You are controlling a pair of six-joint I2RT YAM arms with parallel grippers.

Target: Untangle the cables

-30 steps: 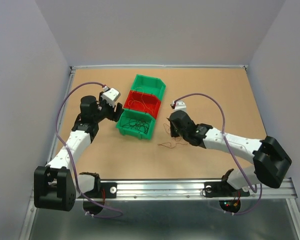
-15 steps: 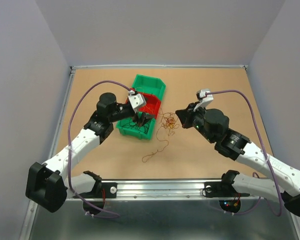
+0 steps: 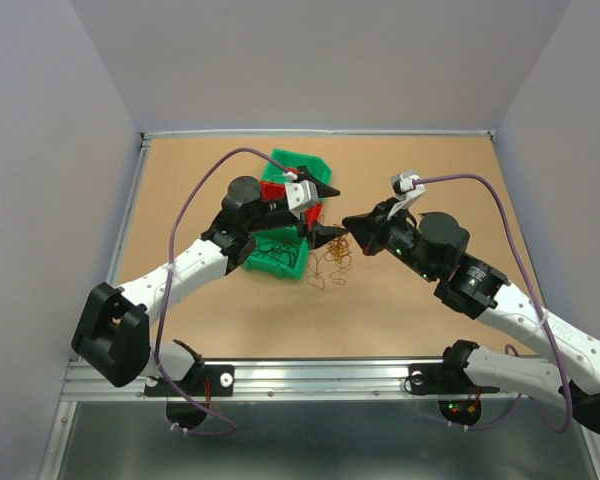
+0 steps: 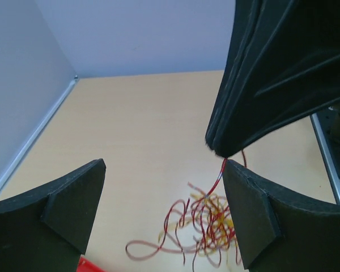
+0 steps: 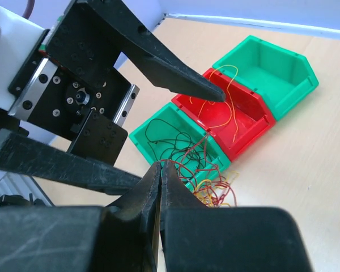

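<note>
Cables [image 3: 332, 262]: red and yellow tangle hangs off the right gripper [image 3: 349, 223], pinched between its pressed-together jaws, trailing onto the table [image 3: 430, 170] just right of the near green bin [image 3: 271, 258]. That bin holds dark strands [image 5: 171, 140]. Red bin [image 5: 233, 118] behind it holds a few yellow-orange strands; far green bin [image 5: 267, 71] sits behind that. Left gripper [image 3: 327, 209] jaws spread wide, right beside the right gripper's tips, just above the tangle, holding nothing.

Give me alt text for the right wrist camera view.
The shut right claw pinches red and yellow cables above the table, with the left claw open around them. Behind sit three bins: near green bin with dark wires, red bin, far green bin.
</note>
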